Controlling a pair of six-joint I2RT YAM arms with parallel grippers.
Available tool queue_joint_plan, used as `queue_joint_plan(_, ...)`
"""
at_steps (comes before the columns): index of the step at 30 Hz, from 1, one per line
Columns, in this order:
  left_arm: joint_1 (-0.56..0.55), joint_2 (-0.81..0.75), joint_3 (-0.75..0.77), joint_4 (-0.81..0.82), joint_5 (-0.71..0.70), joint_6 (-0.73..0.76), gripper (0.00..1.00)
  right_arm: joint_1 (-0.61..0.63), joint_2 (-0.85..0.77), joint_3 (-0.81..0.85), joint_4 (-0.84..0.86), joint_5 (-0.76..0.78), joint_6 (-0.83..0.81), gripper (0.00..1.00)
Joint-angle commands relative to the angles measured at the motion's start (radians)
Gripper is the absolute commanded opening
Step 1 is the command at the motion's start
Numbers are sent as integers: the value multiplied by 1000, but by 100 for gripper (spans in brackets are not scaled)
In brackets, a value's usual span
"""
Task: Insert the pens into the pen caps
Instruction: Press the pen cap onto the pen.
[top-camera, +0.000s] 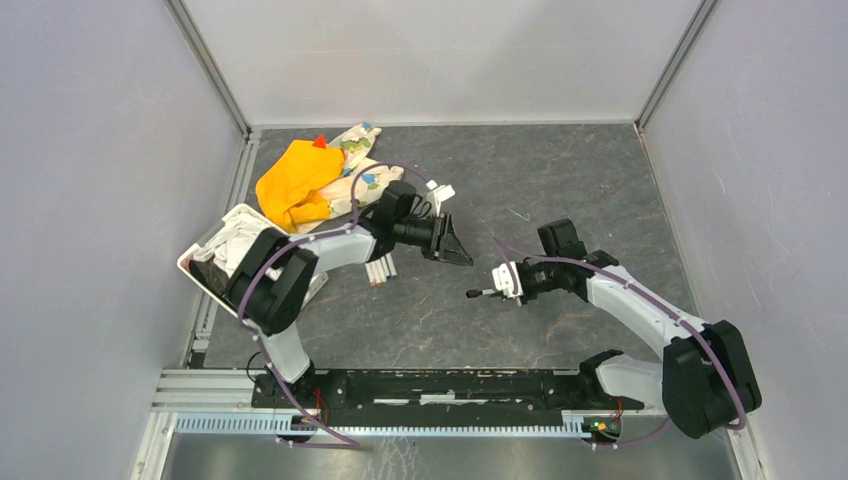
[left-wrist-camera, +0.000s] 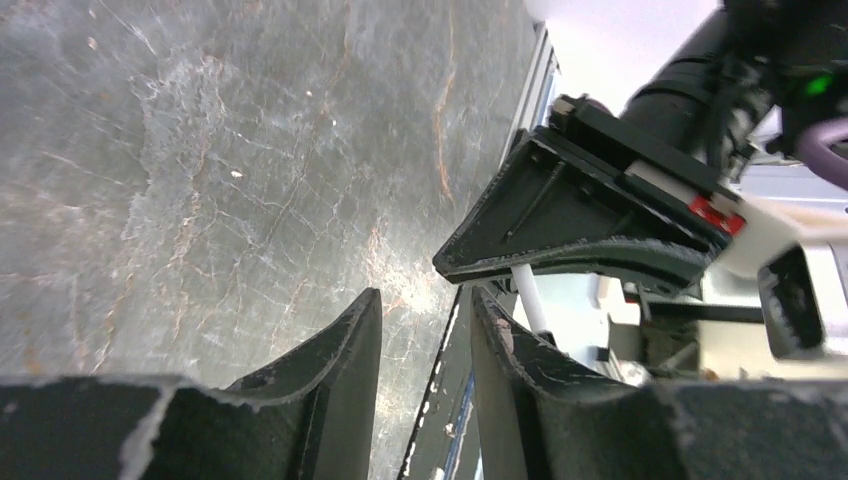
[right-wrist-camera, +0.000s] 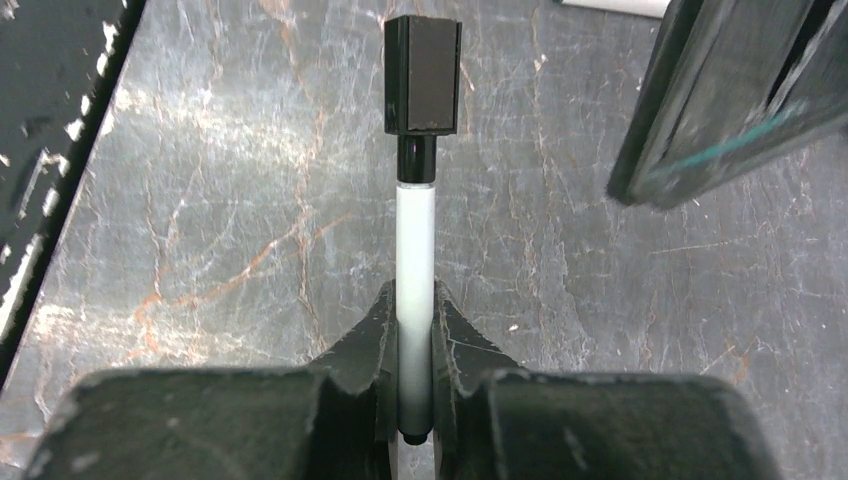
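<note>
My right gripper (top-camera: 500, 287) (right-wrist-camera: 410, 300) is shut on a white-barrelled pen (right-wrist-camera: 414, 250). The pen points away from the fingers, and a dark pen cap (right-wrist-camera: 422, 75) (top-camera: 478, 293) sits on its far end. Just up and left of that cap hovers my left gripper (top-camera: 458, 248) (left-wrist-camera: 425, 300), open with nothing between its fingers. In the left wrist view the pen's white barrel (left-wrist-camera: 528, 295) shows under the right gripper's fingers. More pens (top-camera: 382, 268) lie on the table below the left forearm.
An orange cloth (top-camera: 295, 185) and a patterned cloth (top-camera: 357, 150) lie at the back left. A white tray (top-camera: 205, 262) stands at the left edge, partly hidden by the left arm. A small white piece (top-camera: 441, 189) is fixed to the left gripper.
</note>
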Motion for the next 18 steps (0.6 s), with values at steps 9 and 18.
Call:
queue_joint_plan(9, 24, -664, -369, 533, -559, 110, 89, -144, -82, -52, 567, -353, 761, 0)
queue_joint_plan(18, -10, -620, -235, 360, -669, -285, 94, -151, -87, -74, 899, -77, 1421, 0)
